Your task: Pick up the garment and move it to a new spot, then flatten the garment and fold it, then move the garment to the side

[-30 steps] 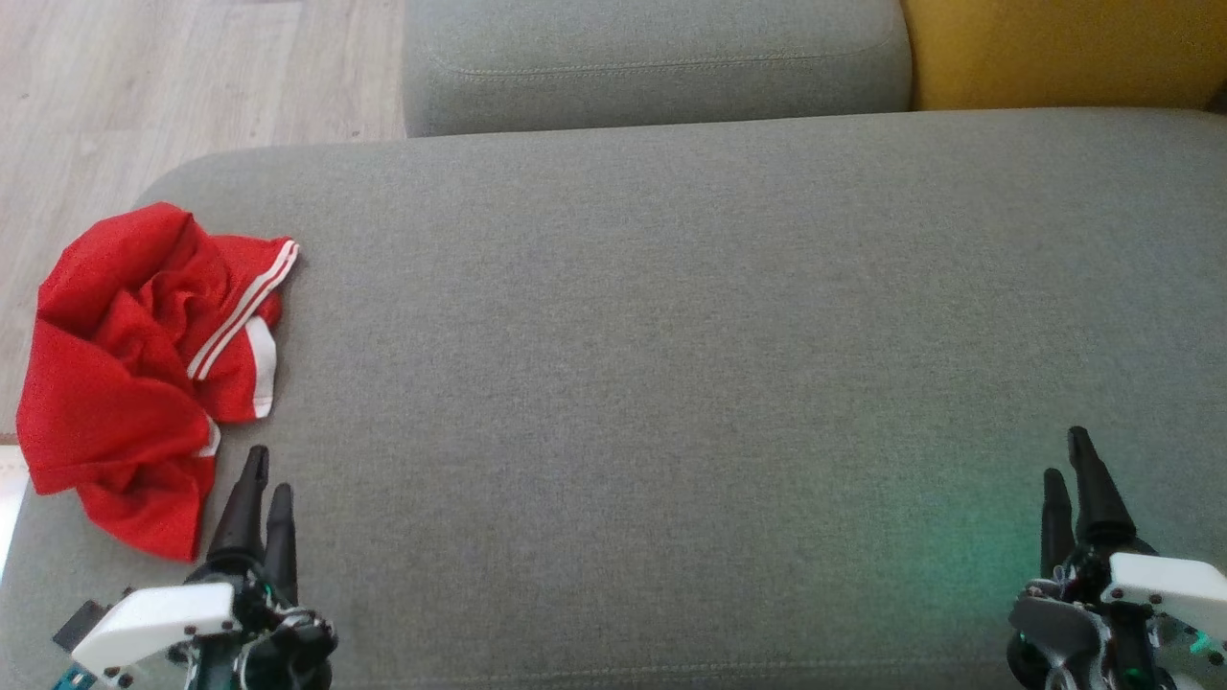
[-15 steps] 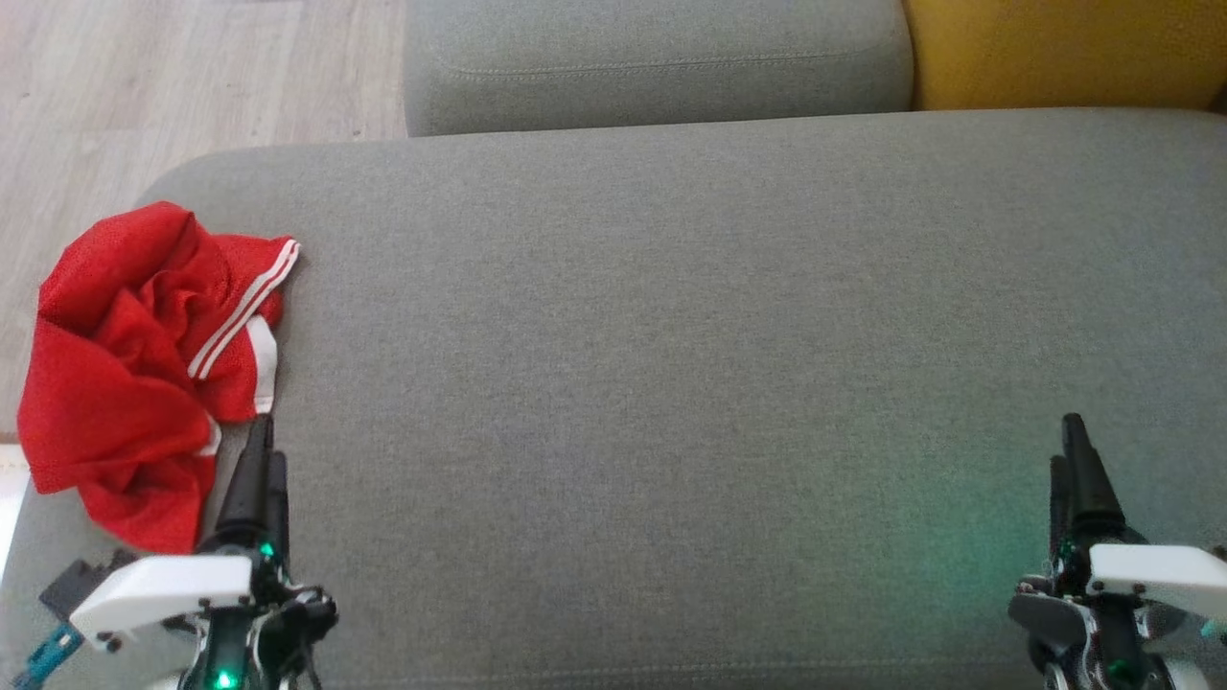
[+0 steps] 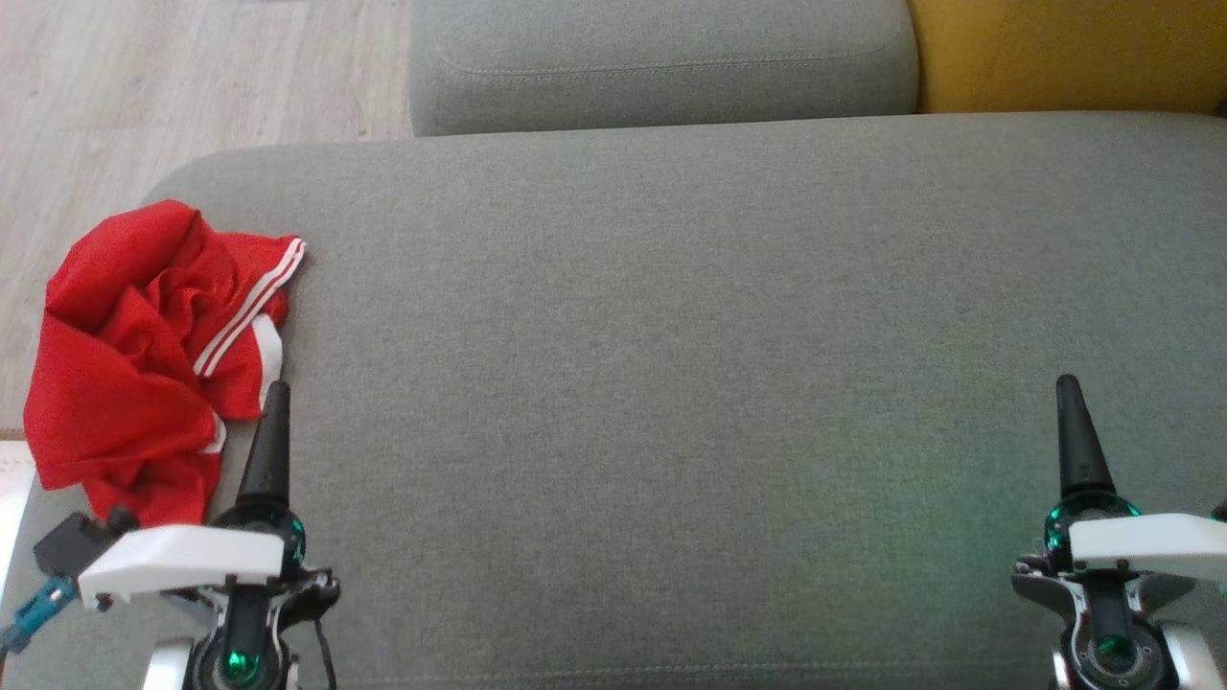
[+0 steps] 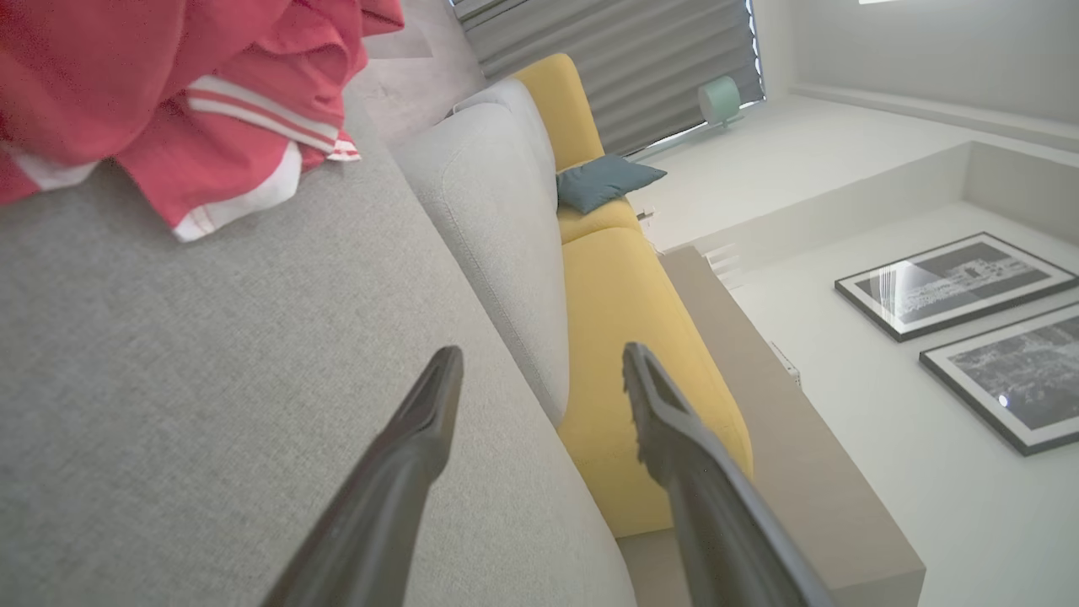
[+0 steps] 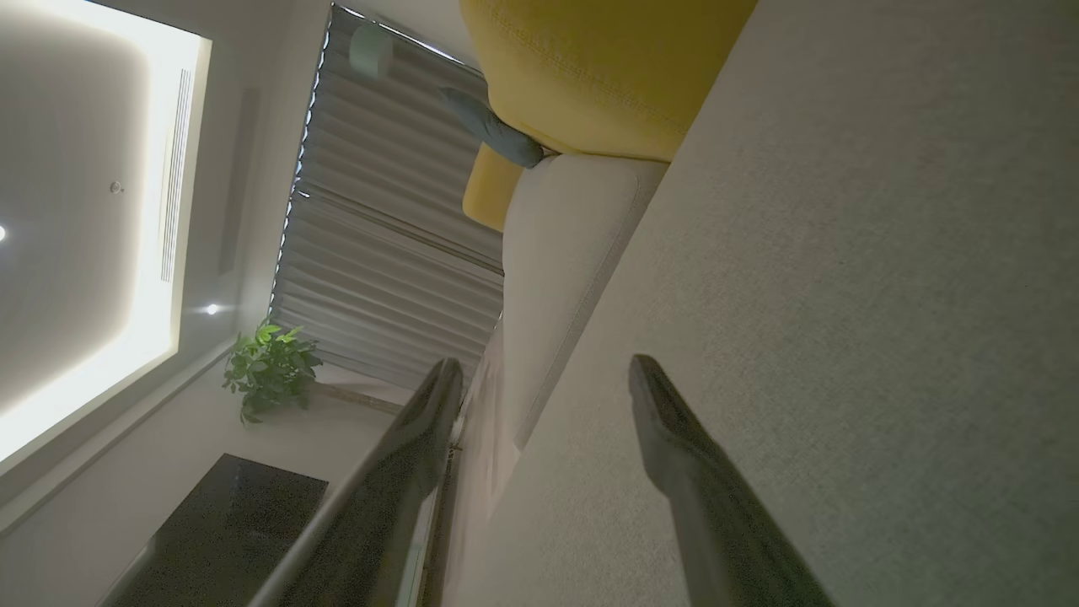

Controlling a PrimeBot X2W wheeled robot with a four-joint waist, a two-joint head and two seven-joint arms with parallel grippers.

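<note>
The left hand (image 3: 275, 398) has advanced, spread and empty, beside the red garment (image 3: 125, 364) crumpled at the cushion's (image 3: 671, 335) left end. The right hand (image 3: 1067, 388), likewise spread and empty, hovers at its right end.

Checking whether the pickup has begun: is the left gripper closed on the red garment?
No, the left gripper stands open over the bare grey cushion, and the red garment lies apart from it.
</note>
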